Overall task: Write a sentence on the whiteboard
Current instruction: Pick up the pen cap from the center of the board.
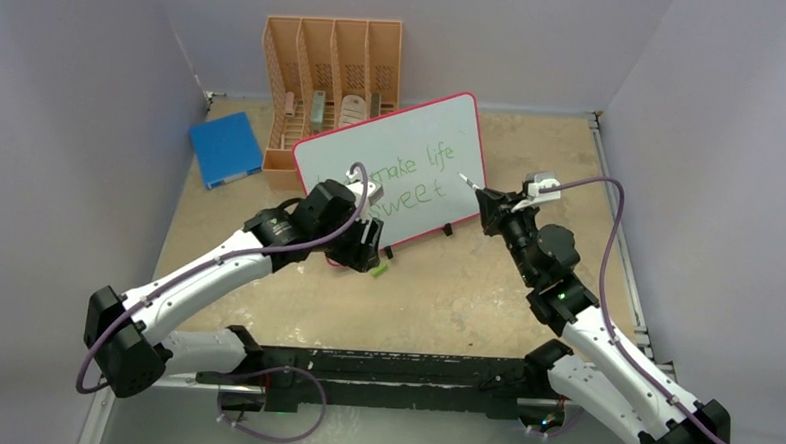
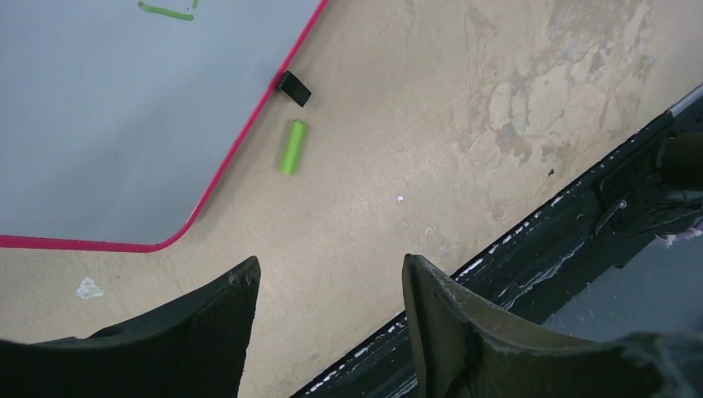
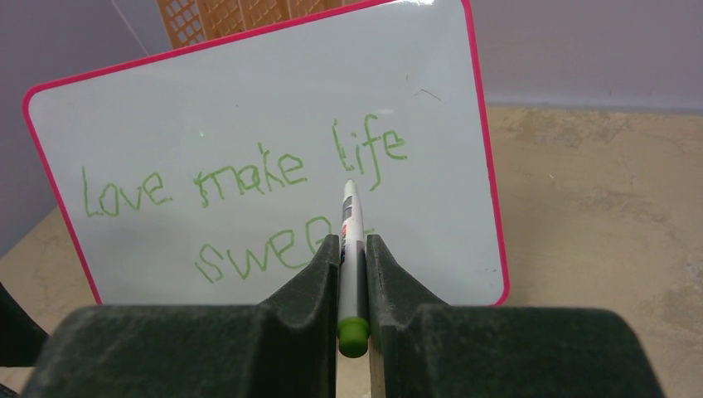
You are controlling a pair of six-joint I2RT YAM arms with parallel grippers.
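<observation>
- Just in front of the whiteboard, we found the left hand (image 2: 330, 265) pointed down at bare surface. Its fingers were parted, with nothing between them.
- Just beyond it, a green marker cap (image 2: 292, 147) lay loose on the tabletop, beside one black foot (image 2: 293, 88) of the whiteboard. We judged that the hand was held empty over this spot so that it could fetch the cap.
- Over to the right, the right hand (image 3: 352, 242) was clamped tight on the marker (image 3: 351, 217). It gripped the barrel toward its rear end, with the tip pointing at the board, a hold that left the tip free for writing. We could not tell whether the tip touched the surface.
- Behind both hands, the whiteboard (image 3: 207, 99) stood mid-tabletop, propped on its feet and leaning back. Its face was turned toward the arms, which we took as the reason either arm could reach it.
- On the board, the sentence (image 3: 240, 178) ran in green over two lines, "love make life" above "sweet". The marker hid the last letters in the right wrist view. We judged the writing finished or nearly so.
- Farthest back, an orange rack (image 1: 333, 69) and a blue book (image 1: 226, 148) sat near the wall, out of the working area.
</observation>
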